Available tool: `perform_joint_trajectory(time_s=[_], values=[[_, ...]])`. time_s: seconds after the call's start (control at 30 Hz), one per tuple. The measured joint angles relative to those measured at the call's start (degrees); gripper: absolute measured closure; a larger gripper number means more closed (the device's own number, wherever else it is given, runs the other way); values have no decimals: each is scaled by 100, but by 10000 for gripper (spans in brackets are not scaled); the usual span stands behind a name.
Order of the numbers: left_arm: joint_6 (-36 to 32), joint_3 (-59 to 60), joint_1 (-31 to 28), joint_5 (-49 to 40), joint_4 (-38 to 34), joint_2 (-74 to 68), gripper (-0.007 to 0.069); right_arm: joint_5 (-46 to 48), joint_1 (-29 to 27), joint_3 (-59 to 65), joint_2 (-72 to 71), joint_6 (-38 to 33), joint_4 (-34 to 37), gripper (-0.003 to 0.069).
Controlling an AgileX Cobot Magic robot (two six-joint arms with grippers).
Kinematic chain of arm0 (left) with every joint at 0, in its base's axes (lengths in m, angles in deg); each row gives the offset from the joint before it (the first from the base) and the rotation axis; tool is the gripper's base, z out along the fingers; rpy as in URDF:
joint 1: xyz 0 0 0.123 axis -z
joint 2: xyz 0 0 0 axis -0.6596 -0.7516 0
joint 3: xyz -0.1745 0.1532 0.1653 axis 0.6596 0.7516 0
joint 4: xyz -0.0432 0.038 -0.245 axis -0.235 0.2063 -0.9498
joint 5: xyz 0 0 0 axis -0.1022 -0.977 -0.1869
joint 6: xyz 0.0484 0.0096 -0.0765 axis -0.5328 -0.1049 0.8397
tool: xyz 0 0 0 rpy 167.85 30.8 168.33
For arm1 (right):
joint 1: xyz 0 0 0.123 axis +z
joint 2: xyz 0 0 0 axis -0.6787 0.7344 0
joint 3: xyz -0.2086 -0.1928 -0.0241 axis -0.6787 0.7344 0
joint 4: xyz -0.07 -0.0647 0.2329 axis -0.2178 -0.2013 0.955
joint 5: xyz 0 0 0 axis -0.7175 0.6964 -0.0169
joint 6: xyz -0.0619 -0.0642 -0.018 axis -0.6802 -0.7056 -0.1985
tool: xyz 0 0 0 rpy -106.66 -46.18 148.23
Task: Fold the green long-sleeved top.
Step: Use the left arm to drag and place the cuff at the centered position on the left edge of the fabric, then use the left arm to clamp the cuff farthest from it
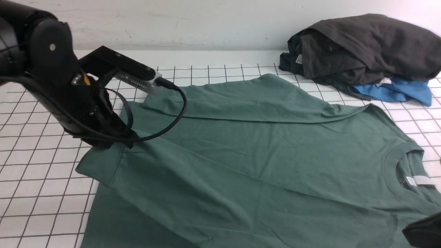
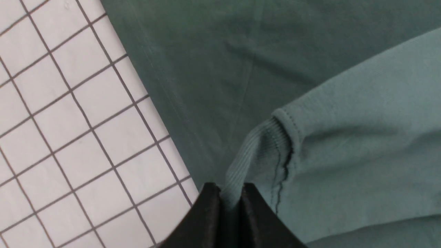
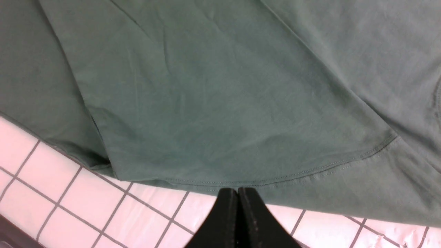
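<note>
A white counter (image 1: 31,172) ruled with a dark grid runs back to a plain pale wall (image 1: 206,20). The green long-sleeved top (image 1: 262,155) lies spread over most of the counter. Its round neck and white label (image 1: 418,181) are towards the right, and one sleeve is laid across the body along the far side. The other sleeve runs over the body towards the left. The ribbed cuff (image 2: 256,155) of that sleeve is pinched between the closed jaws of the left tool (image 2: 230,191), which is raised above the top's left edge. The right tool (image 3: 237,193) is closed with its jaws pressed together and nothing between them. Its tips are over bare counter just beside a stitched edge of the top, though I cannot tell whether they touch the cloth. At the far right a dark grey garment (image 1: 365,44) is heaped over a blue cloth (image 1: 399,91), near the shoulder end of the top's far sleeve.
</note>
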Motion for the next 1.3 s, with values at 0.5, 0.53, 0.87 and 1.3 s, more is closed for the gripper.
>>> perform_joint_trajectory(time_s=[0.5, 0.53, 0.87, 1.3], values=[[0, -297, -608, 525, -47, -1668, 395, -344, 0, -408, 485, 427, -510, 673], [0, -416, -608, 539, -71, -1697, 351, -356, 2, -545, 665, 452, -601, 673], [0, -2540, -831, 425, -585, -2736, 190, -472, 6, -1898, 2499, 547, -756, 673], [385, -5325, -1011, 641, -999, -5124, 188, -541, 6, -2182, 3109, 494, -687, 673]])
